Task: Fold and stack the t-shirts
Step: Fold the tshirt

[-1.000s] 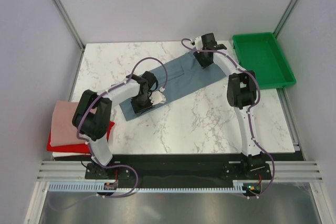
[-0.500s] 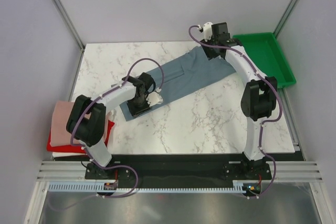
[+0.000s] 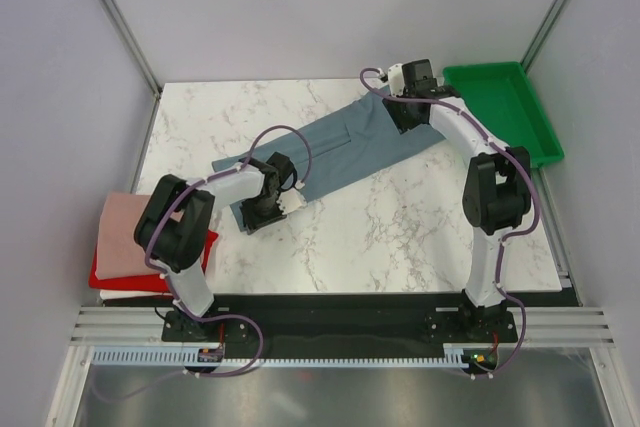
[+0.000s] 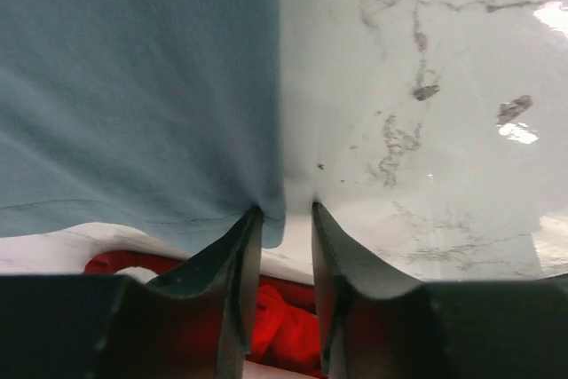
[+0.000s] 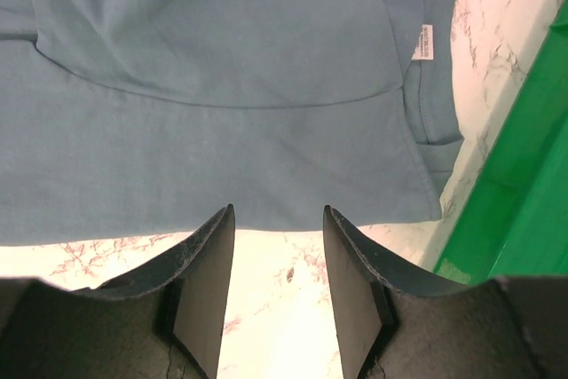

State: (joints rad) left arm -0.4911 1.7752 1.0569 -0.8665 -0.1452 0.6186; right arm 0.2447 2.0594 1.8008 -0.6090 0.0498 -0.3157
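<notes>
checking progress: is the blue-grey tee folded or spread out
Partly folded: the blue-grey tee lies as a long narrow strip, sides turned in, not yet folded across its length.

- Bright, even light is cast from above; shadows are kept soft.
- White glare is seen on the worktop (image 4: 461, 175) in the left wrist view.
- The left pincer (image 4: 284, 212) and right pincer (image 5: 277, 212) are rendered dark and slightly blurred.

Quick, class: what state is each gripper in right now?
Left gripper: open; a corner of the blue-grey t-shirt lies between its jaws, unclamped.
Right gripper: open, holding nothing, at that shirt's edge.
</notes>
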